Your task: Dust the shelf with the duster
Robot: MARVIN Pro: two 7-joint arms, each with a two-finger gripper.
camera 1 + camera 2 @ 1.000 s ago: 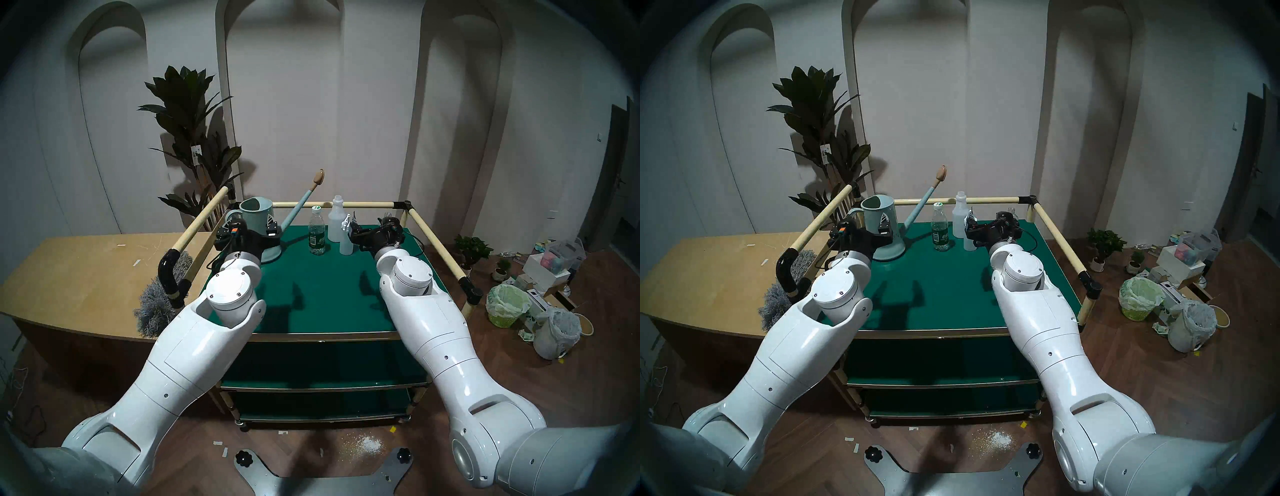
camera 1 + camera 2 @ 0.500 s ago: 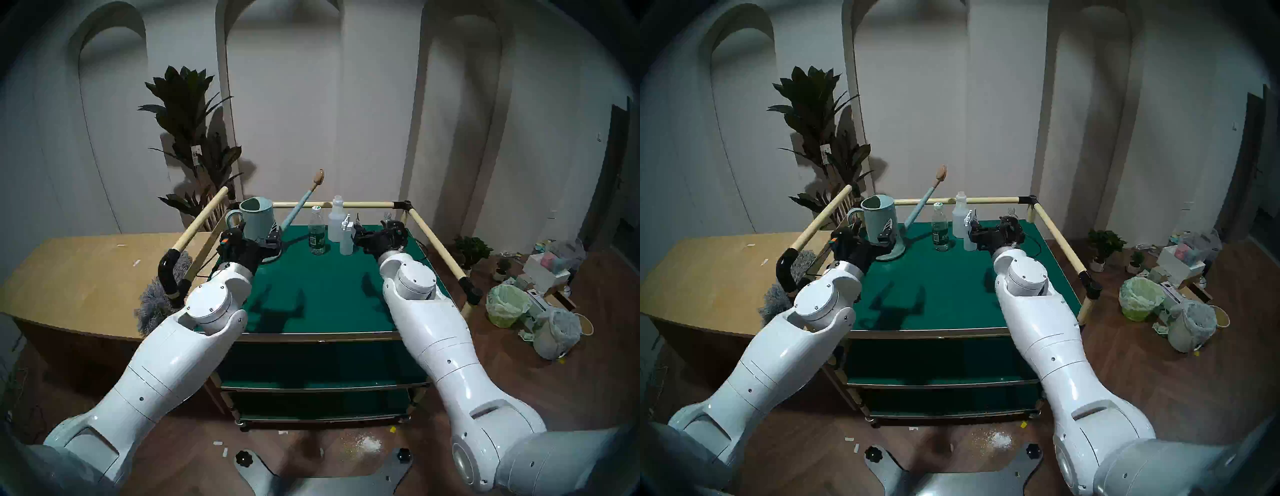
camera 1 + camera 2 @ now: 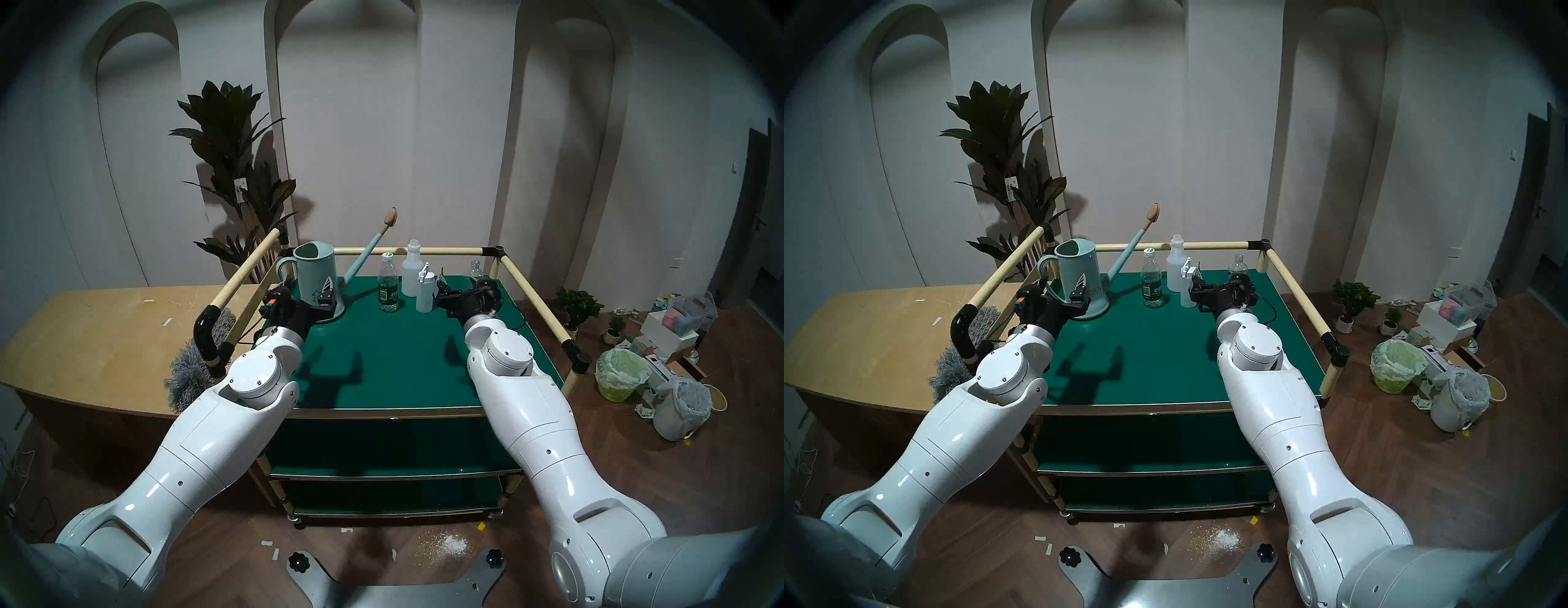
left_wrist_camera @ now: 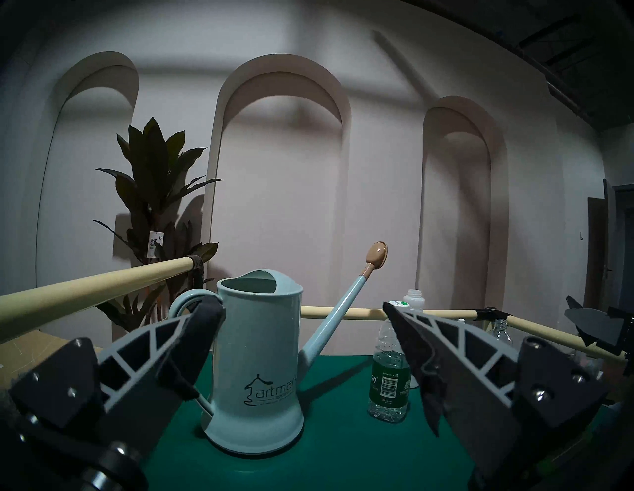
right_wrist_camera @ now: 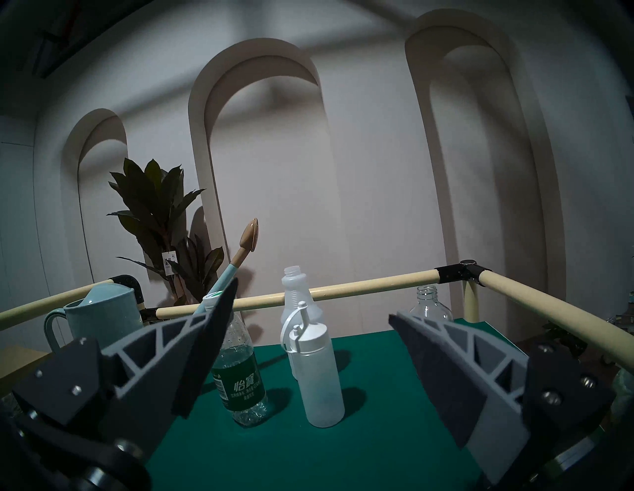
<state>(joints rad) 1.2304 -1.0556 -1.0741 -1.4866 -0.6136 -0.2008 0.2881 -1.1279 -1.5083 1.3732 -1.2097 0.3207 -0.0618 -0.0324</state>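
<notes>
Both claws, left (image 3: 302, 299) and right (image 3: 441, 293), gape empty, now lower over the dark-green railed shelf (image 3: 394, 361); the fluffy grey duster (image 3: 193, 373) lies unmoved on the tan wooden counter (image 3: 93, 331).

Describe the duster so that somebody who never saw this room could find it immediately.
Start from the tan wooden table standing left of the green three-tier cart. The duster lies at the table's edge nearest the cart, just behind the cart's black curved rail corner. It is the only fluffy grey thing here; everything on the cart is smooth plastic.
</notes>
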